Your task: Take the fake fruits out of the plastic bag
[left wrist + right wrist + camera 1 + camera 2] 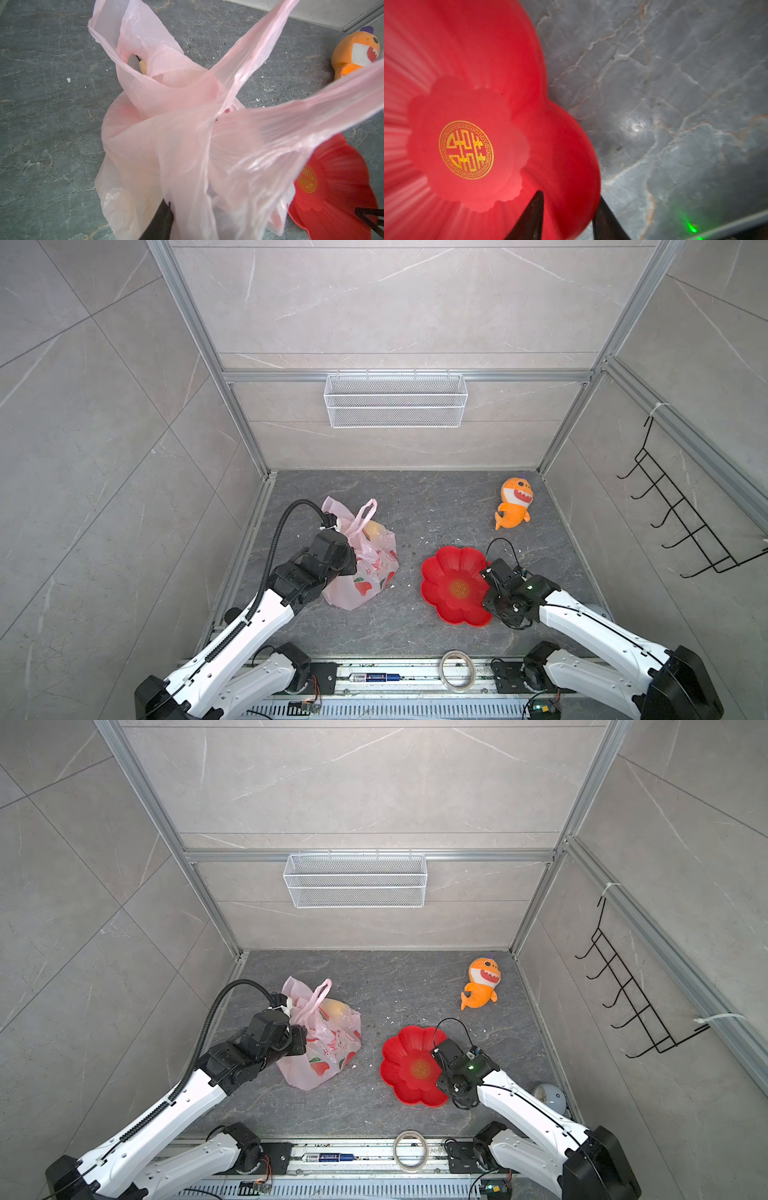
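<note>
my left gripper [163, 214]: draped in pink film, so I cannot tell how my jaws stand
my right gripper [571, 196]: fingers [533, 216] straddle the red dish [566, 128] rim — clamped or not, I cannot tell
plastic bag [365, 576]: slumped on the table [415, 506], left of the dish
fake fruits [374, 529]: inside the bag — one pale yellow shows through

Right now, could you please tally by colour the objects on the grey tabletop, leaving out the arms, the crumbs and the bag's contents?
Pink: 1, plastic bag
Red: 1, flower-shaped dish
Orange: 1, plush shark
Whitish: 1, round thing at the right edge
Total: 4
</note>
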Robot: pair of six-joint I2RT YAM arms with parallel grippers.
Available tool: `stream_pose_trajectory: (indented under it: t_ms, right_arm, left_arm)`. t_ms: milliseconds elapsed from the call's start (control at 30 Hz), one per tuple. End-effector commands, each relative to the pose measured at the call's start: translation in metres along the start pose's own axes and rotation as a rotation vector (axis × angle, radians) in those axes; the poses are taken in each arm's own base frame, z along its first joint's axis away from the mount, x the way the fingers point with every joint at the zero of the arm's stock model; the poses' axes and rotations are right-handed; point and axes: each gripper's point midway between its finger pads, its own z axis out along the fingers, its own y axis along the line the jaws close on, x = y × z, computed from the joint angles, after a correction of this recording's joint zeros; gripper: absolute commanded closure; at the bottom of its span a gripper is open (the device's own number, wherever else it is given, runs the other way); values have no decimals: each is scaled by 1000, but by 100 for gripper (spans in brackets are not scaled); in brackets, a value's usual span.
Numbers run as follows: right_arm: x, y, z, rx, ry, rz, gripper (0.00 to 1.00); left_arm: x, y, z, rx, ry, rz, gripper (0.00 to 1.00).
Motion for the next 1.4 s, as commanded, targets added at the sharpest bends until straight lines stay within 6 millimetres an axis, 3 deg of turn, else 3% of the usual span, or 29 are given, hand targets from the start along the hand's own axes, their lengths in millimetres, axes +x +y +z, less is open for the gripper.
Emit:
stream_pose_trajectory:
  t_ms: [0, 300, 500, 733, 900, 967, 1067, 1200, 1367]
  right_arm:
    - [-3, 11, 6, -43, -3, 23, 66]
    - [-23, 28, 17, -71, -30, 63, 81]
    - [-49, 42, 26, -76, -45, 96, 87]
    - [-85, 66, 31, -84, -53, 60, 91]
    - [-109, 61, 41, -57, -47, 69, 92]
    - [-115, 59, 40, -45, -44, 57, 87]
    - [-120, 63, 27, -61, -59, 17, 73]
    - [-122, 67, -10, -110, -80, -56, 58]
    - [-116, 67, -63, -155, -123, -172, 53]
  left_arm:
    - [-20, -8, -5, 12, -55, 15, 74]
    - [-16, -3, -5, -1, -57, -2, 73]
    - [-15, 2, -11, -18, -63, -4, 72]
    - [-9, 11, -14, -39, -66, -29, 72]
    - [-8, 16, -18, -51, -73, -35, 71]
    - [-10, 16, -21, -49, -79, -39, 68]
    - [-14, 17, -30, -49, -86, -45, 62]
    - [-24, 21, -50, -79, -82, -52, 53]
    - [-38, 12, -64, -58, -67, -35, 36]
